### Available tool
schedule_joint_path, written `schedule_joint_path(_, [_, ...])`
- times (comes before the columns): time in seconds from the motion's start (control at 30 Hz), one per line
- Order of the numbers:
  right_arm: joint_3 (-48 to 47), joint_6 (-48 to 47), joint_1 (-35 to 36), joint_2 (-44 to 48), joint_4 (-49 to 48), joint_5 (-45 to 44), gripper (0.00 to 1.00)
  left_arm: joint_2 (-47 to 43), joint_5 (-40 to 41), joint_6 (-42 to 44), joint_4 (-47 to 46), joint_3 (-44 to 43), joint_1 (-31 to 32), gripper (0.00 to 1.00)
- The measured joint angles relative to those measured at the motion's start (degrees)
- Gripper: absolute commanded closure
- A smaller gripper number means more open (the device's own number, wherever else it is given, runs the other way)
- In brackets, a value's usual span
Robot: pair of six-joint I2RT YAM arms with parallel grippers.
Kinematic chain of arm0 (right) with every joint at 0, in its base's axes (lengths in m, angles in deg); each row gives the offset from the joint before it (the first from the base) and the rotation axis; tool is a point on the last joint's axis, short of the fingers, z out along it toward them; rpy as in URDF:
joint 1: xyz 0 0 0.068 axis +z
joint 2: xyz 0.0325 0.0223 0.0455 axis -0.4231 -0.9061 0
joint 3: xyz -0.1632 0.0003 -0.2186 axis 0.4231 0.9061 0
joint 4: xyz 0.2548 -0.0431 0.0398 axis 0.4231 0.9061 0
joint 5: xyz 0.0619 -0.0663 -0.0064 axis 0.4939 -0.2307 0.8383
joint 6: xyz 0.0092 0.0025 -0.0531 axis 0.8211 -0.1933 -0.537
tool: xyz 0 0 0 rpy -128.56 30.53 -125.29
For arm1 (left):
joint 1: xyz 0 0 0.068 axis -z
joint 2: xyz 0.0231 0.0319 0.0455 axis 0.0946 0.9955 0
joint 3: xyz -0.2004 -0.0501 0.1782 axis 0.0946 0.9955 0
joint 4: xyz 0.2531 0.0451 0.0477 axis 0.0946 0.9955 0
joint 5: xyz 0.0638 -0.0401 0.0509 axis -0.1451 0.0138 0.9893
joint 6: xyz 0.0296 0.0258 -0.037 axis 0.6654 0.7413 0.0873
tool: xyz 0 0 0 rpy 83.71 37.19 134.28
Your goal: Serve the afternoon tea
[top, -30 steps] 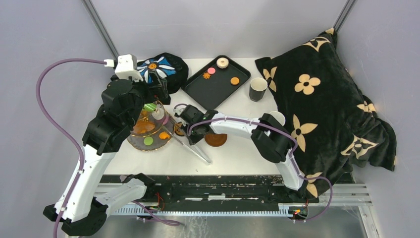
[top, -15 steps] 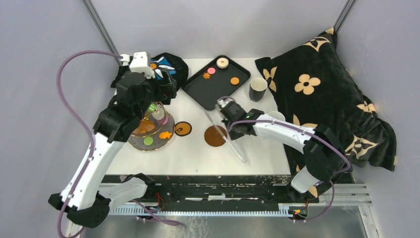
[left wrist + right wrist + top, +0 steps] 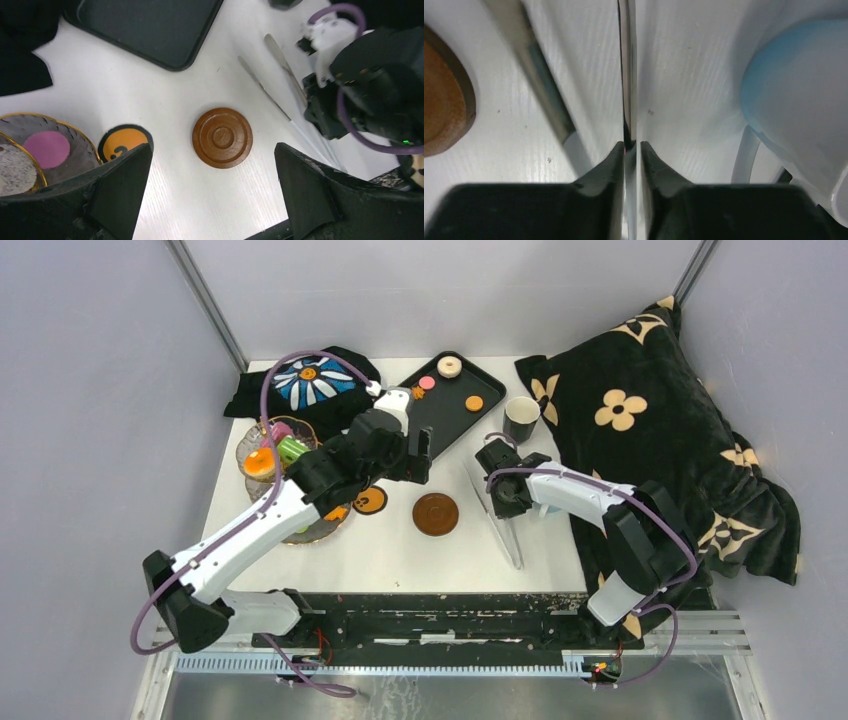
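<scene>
Jaws of the left gripper [image 3: 212, 155] stand spread wide and hold nothing. In its wrist view a brown saucer [image 3: 222, 137] shows between them, lying flat on the white table [image 3: 380, 550]. Just to the left of the saucer sits an orange-and-black disc [image 3: 122, 142], which lies beside the lower tier of the glass stand [image 3: 250, 435]. The stand's top tier carries an orange pastry [image 3: 258, 462], a green pastry [image 3: 292, 450] and a pink pastry [image 3: 281, 430].

The right gripper [image 3: 630, 146] is clenched on the edge of a long thin tool [image 3: 510, 545]. The tool lies along the table to the right of the saucer and apart from it. A white mug [image 3: 794, 90] stands close beside this gripper. A dark cup [image 3: 521, 420] stands upright between the black tray [image 3: 425, 425] and the flowered blanket [image 3: 650, 440]. Four small pastries lie at the far end of the tray. A black cloth with a blue-white flower [image 3: 310, 385] lies behind the stand.
</scene>
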Motion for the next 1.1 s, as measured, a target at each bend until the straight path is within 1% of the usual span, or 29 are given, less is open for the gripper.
schedule_joint_path(0.07, [0.0, 0.4, -1.1, -0.7, 0.0, -0.3, 0.57, 1.7, 0.0, -0.7, -0.4, 1.6, 0.1, 0.01])
schedule_joint_path(0.17, [0.0, 0.6, -1.8, -0.6, 0.2, -0.8, 0.48, 3.7, 0.1, -1.3, -0.6, 3.0, -0.1, 0.01])
schedule_joint_path(0.2, [-0.2, 0.4, -1.9, -0.5, 0.8, -0.9, 0.48, 4.3, 0.1, -1.7, -1.2, 3.5, -0.1, 0.01])
schedule_joint_path(0.33, [-1.5, 0.0, -2.0, 3.1, 2.1, -0.1, 0.47, 7.1, 0.2, -4.1, -3.1, 5.6, -0.1, 0.0])
schedule_joint_path(0.43, [-3.8, -0.4, -2.0, 8.3, 2.2, 0.4, 0.48, 11.6, 1.1, -6.0, -4.0, 5.7, -0.6, 0.11])
schedule_joint_path(0.53, [-5.8, -0.5, -2.0, 12.1, 1.9, 0.6, 0.48, 18.0, 2.1, -8.4, -4.1, 5.7, -2.1, 0.28])
schedule_joint_path(0.63, [-6.1, -0.4, -2.0, 14.9, 1.9, 0.6, 0.49, 22.8, 4.8, -10.3, -4.4, 7.0, -4.1, 0.36])
schedule_joint_path(0.7, [-6.1, -0.4, -2.0, 15.5, 1.9, 0.6, 0.49, 24.4, 6.1, -11.0, -4.5, 7.8, -5.5, 0.42])
schedule_joint_path(0.77, [-6.1, -0.4, -2.0, 15.6, 2.0, 0.9, 0.5, 25.9, 6.2, -11.3, -5.4, 8.4, -7.5, 0.44])
schedule_joint_path(1.0, [-4.9, -0.5, -2.0, 15.6, 1.9, 2.4, 0.52, 28.3, 5.9, -11.2, -10.3, 10.3, -15.2, 0.46])
schedule_joint_path(1.1, [-4.7, -0.5, -2.0, 15.5, 1.9, 3.1, 0.52, 30.7, 5.9, -11.2, -12.1, 10.3, -17.6, 0.49])
